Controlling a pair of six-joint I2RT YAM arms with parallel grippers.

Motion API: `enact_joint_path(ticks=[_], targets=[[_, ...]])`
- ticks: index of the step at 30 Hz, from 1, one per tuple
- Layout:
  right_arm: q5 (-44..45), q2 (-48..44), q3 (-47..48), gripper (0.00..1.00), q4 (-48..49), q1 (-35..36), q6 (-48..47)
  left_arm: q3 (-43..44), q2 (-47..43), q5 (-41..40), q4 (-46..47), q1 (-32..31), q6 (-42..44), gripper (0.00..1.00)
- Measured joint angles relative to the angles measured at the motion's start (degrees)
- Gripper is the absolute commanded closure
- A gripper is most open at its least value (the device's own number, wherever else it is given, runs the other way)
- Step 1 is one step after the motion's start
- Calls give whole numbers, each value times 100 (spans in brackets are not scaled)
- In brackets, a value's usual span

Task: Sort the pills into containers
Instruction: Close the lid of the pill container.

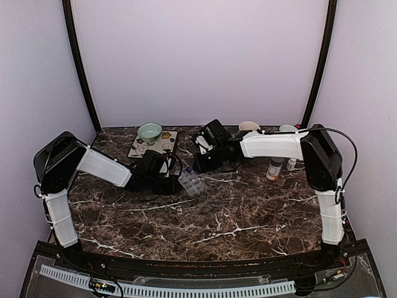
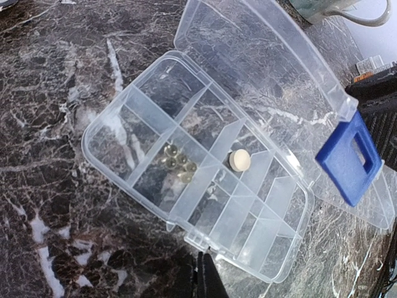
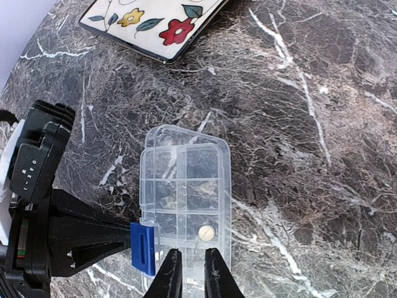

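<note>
The clear pill organizer lies on the dark marble table with its lid swung open and a blue latch on the lid's edge. One round white pill sits in a middle cell, also seen from the right wrist. Several small translucent pills lie in the neighbouring cell. My left gripper is shut, its tips at the box's left rim. My right gripper hovers over one end of the organizer, slightly open with nothing between the fingers.
A floral plate and a green bowl stand at the back left. An orange white-capped bottle and a small white bottle stand under the right arm. A mug is beyond the lid.
</note>
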Motion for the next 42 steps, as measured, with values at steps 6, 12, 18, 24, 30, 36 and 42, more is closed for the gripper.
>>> enact_joint_path(ticks=[6, 12, 18, 24, 30, 36, 42], targets=[[4, 83, 59, 85, -28, 98, -4, -120, -44, -2, 136, 2, -35, 100], [7, 232, 129, 85, -61, 179, -4, -223, -83, 20, 232, 24, -59, 100], [7, 308, 177, 85, -94, 227, -4, -350, -175, 13, 271, 39, -94, 100], [2, 398, 310, 86, -157, 271, -7, -527, -321, 0, 269, 72, -133, 100], [-2, 476, 354, 86, -199, 326, -24, -608, -398, -28, 254, 76, -149, 100], [-24, 549, 415, 87, -229, 382, -26, -649, -496, -74, 109, 98, -155, 100], [-52, 619, 417, 87, -221, 398, -28, -678, -564, -146, 7, 109, -155, 100]])
